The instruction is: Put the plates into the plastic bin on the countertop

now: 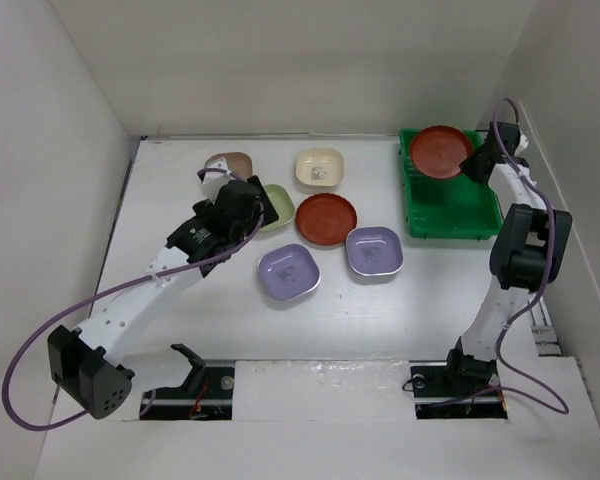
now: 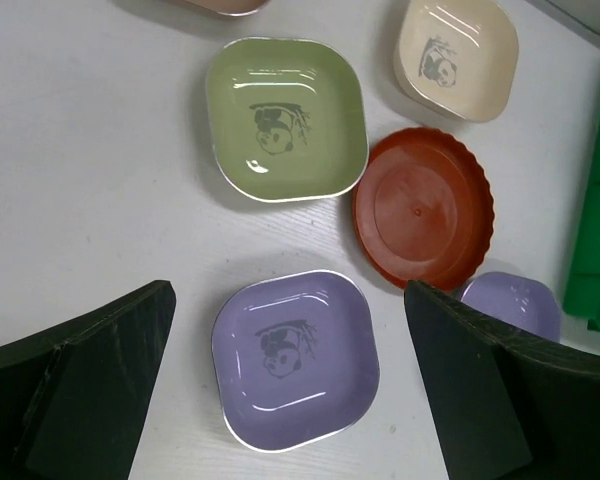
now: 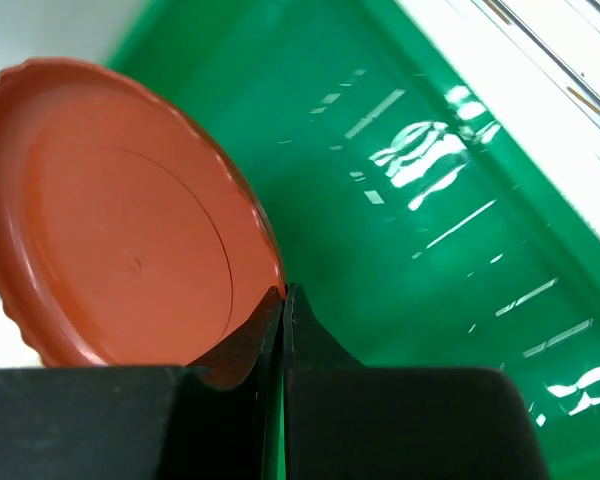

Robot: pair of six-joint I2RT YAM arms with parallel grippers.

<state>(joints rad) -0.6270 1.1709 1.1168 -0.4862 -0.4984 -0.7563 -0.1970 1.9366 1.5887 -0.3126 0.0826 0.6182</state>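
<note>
My right gripper is shut on the rim of a round red-brown plate and holds it tilted over the far end of the green plastic bin. My left gripper is open and empty above the white countertop. Under it lies a lavender plate, framed between the fingers. Also on the countertop are a second lavender plate, a second red-brown plate, a light green plate, a cream plate and a tan-pink plate.
White walls enclose the countertop on the left, back and right. The bin stands against the right wall at the back. Purple cables loop from both arms. The arm bases sit at the near edge.
</note>
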